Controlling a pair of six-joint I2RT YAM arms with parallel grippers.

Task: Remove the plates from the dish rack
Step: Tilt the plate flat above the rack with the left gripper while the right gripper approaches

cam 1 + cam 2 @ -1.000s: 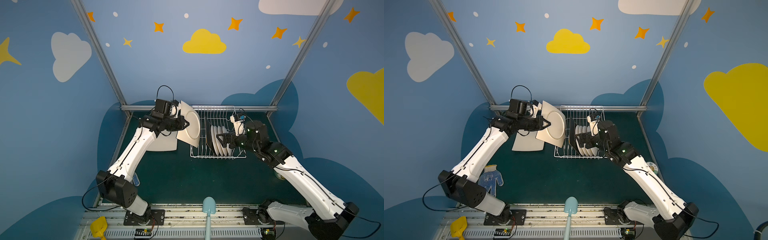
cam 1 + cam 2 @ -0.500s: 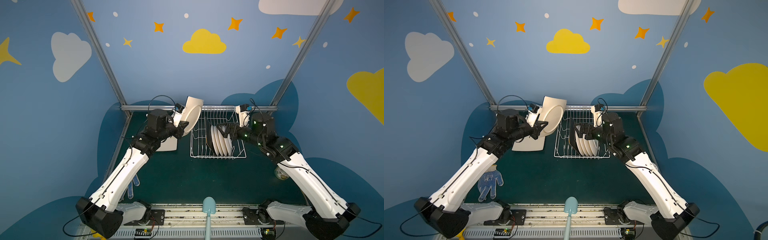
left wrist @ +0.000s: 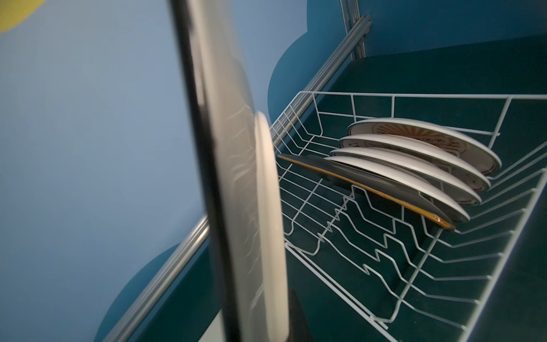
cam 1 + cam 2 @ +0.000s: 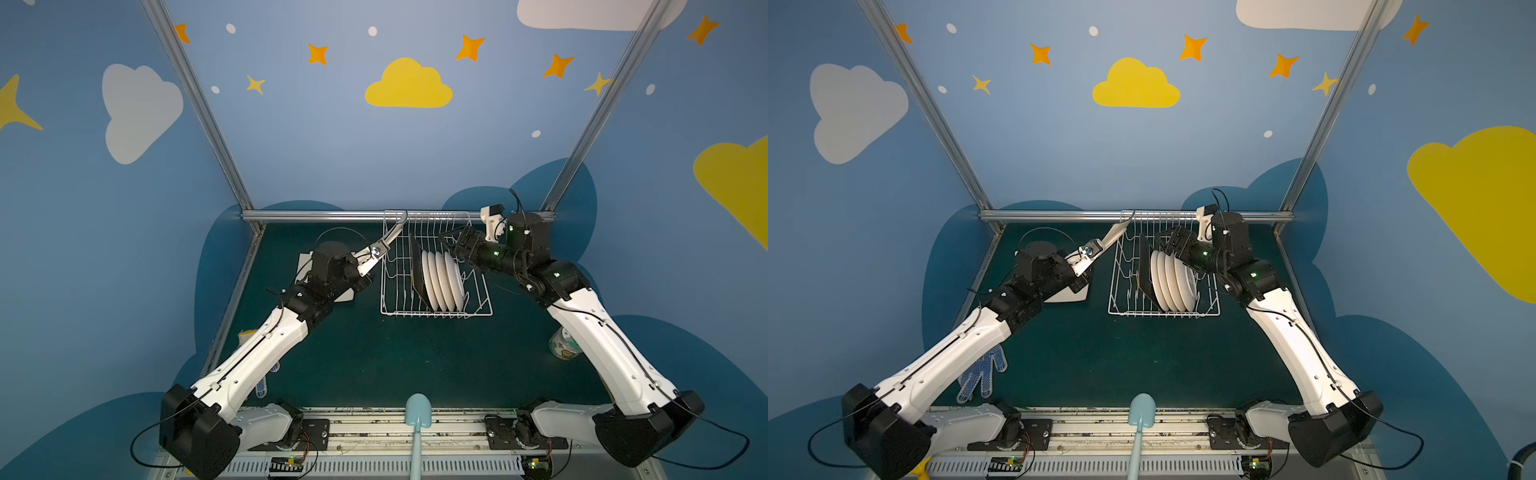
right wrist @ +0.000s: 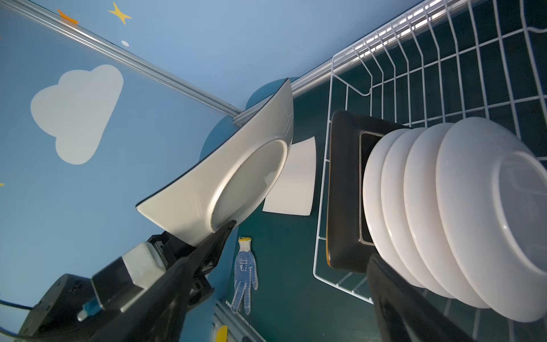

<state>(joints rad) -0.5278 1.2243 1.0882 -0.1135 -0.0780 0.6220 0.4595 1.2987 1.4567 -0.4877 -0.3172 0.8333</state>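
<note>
Looked over a dark teal tabletop boxed in by blue walls painted with clouds and stars. Found nearest a pale-blue plastic shovel on the front rail, a blue-dotted work glove by the left arm and a green-and-white tub half hidden behind the right arm.

Against half a second before, saw the left gripper swung lower. Found its cream-white square plate with upturned corners turned edge-on in both top views. Found it clamped by the rim between closed jaws, in the air just left of the far corner of the white wire dish rack. Saw the right gripper drawn back toward the far end, jaws wide and holding nothing, just beside the four round white plates.

Counted those upright in the tines, with the black square plate against their left. Spotted a second cream square plate flat on the table left of the rack, partly covered by the left arm.
</note>
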